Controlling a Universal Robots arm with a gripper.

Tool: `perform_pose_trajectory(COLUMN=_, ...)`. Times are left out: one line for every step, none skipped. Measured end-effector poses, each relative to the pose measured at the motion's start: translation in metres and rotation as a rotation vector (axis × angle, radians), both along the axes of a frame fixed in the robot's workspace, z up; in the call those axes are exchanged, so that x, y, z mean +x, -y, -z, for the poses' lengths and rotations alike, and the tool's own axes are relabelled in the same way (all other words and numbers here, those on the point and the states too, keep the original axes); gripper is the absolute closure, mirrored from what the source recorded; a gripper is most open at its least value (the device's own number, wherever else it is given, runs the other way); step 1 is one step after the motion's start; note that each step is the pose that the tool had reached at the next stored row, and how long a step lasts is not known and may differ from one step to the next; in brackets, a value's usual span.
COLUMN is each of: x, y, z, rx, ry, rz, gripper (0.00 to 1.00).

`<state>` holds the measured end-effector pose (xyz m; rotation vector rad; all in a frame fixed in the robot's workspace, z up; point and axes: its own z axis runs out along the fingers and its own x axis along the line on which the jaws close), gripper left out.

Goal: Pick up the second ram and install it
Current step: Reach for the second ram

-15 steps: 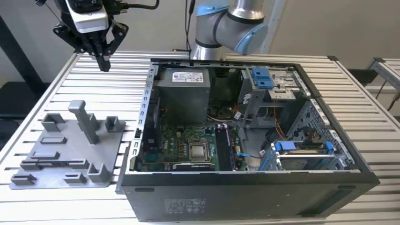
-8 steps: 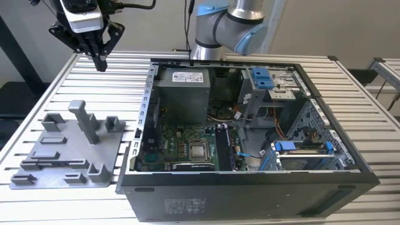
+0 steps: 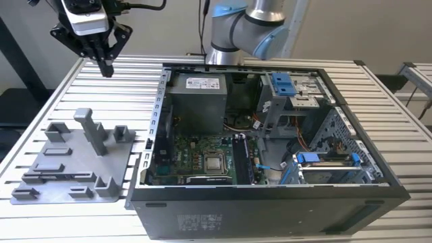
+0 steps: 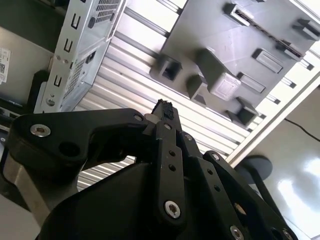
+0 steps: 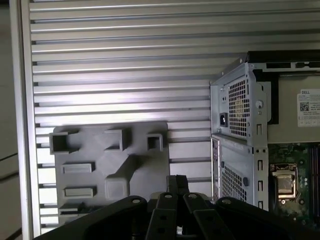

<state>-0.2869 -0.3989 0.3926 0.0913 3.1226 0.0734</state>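
A ribbed metal table point(image 3: 121, 91) is seen, and on it an open black computer case point(image 3: 270, 212) is laid. In the case are held a grey power box point(image 3: 196, 101), a green board point(image 3: 192, 152) with 1 square chip point(image 3: 214, 163) and 2 blue latches point(image 3: 285, 83). A grey plate point(image 3: 74, 167) with posts is laid just beside the case, on the exterior view's left. The claw point(image 3: 106, 72) is hung over the table near the plate, well apart from the case. Its fingers are pressed together and nothing is seen between them. The memory stick cannot be picked out. The holed back wall point(image 5: 240, 105) of the case is seen in the first wrist view.
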Motion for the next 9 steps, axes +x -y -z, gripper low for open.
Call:
perform_pose_trajectory(x=-0.0014, y=0.0001, z=0.0000, rx=-0.0001, ry=-0.0001, rz=0.000, gripper=0.89)
perform_pose_trajectory(x=-0.0027, y=0.0003, z=0.0000, rx=0.0000, ry=-0.0001, rz=0.000, gripper=0.89)
perform_pose_trajectory(x=-0.0041, y=0.0006, z=0.0001, rx=-0.0001, ry=0.0000, rz=0.000, gripper=0.89)
perform_pose_trajectory(x=-0.0053, y=0.0011, z=0.0002, rx=0.0000, ry=0.0000, rz=0.000, gripper=0.89)
perform_pose_trajectory(x=-0.0067, y=0.0017, z=0.0003, rx=0.0000, ry=-0.0001, rz=0.000, gripper=0.89)
perform_pose_trajectory(x=-0.0081, y=0.0024, z=0.0004, rx=-0.0001, ry=0.0000, rz=0.000, gripper=0.89)
perform_pose_trajectory(x=-0.0097, y=0.0032, z=0.0006, rx=0.0000, ry=0.0000, rz=0.000, gripper=0.89)
perform_pose_trajectory(x=-0.0114, y=0.0040, z=0.0008, rx=0.0001, ry=0.0000, rz=0.000, gripper=0.89)
perform_pose_trajectory(x=-0.0130, y=0.0049, z=0.0009, rx=0.0000, ry=-0.0001, rz=0.000, gripper=0.89)
